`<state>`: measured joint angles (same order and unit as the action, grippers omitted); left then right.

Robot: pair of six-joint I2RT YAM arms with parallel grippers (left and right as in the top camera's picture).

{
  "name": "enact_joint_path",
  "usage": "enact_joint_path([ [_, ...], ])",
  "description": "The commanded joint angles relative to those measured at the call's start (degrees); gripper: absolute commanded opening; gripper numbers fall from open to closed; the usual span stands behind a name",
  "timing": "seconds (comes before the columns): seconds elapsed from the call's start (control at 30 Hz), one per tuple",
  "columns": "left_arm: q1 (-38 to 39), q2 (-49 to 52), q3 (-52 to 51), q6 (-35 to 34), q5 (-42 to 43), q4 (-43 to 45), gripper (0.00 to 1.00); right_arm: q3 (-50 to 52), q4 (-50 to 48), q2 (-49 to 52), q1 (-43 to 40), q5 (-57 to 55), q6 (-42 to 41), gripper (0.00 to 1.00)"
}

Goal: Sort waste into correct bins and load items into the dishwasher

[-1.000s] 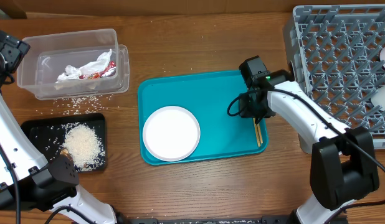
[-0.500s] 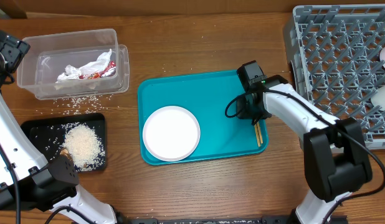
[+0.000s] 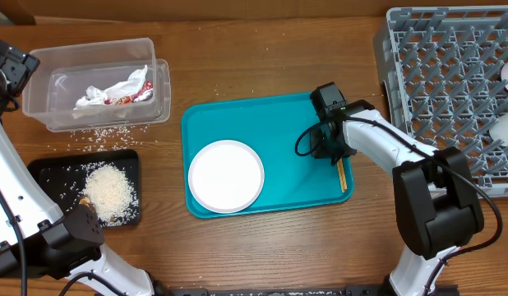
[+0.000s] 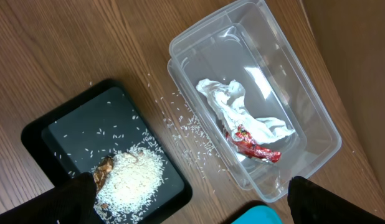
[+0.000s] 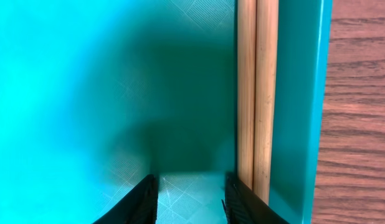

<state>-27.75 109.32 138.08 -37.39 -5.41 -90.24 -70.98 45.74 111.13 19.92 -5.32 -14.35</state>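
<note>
Two wooden chopsticks (image 5: 257, 93) lie side by side along the right wall of the teal serving tray (image 3: 279, 123). My right gripper (image 5: 191, 186) points down at the tray floor just left of them. Its jaws stand apart with only bare tray between them, and the right finger (image 5: 239, 199) is against the chopsticks. From overhead the chopsticks (image 3: 342, 174) stick out below the right gripper (image 3: 330, 148). A white plate (image 3: 226, 175) sits on the tray's left half. My left gripper (image 4: 192, 208) hangs wide open above the clear tub (image 4: 317, 124) and the black tray (image 4: 49, 127).
The clear tub (image 3: 40, 62) holds a crumpled napkin (image 3: 114, 86) and a red wrapper (image 3: 129, 99). Rice (image 3: 110, 191) and a brown scrap (image 4: 105, 167) lie in the black tray (image 3: 48, 168), with loose grains on the wood between. The grey dish rack (image 3: 451, 82) stands at the right.
My right gripper has come down a little, close to the tray floor by the chopsticks. The left arm has not moved.
</note>
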Motion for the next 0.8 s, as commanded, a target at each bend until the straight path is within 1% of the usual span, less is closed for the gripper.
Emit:
enact_joint_path([
  [0.0, 0.39, 0.09, 0.09, -0.33, -0.55, 0.11, 1.0, -0.44, 1.25, 1.29, -0.04, 1.49, 0.9, 0.35],
  [0.03, 0.39, 0.09, 0.09, -0.33, -0.55, 0.11, 1.0, -1.09, 2.14, 1.27, -0.04, 1.79, 0.87, 0.33],
  [0.1, 0.39, 0.09, 0.09, -0.33, -0.55, 0.11, 1.0, -3.1, 4.39, 1.01, -0.04, 2.01, 0.83, 0.31],
  [0.23, 0.39, 0.09, 0.09, -0.33, -0.57, 0.09, 1.0, -8.76, 9.11, 0.2, -0.13, 1.75, 0.83, 0.31],
  [0.33, 0.39, 0.09, 0.09, -0.33, -0.55, 0.11, 1.0, -11.47, 10.38, 0.15, -0.17, 1.49, 0.87, 0.33],
  [0.57, 0.39, 0.09, 0.09, -0.33, -0.55, 0.11, 1.0, -10.23, 8.33, 0.44, -0.17, -3.28, 1.14, 0.38],
  [0.77, 0.39, 0.09, 0.09, -0.33, -0.55, 0.11, 1.0, -6.75, 4.39, 0.44, -0.46, -4.11, 1.57, 0.38],
])
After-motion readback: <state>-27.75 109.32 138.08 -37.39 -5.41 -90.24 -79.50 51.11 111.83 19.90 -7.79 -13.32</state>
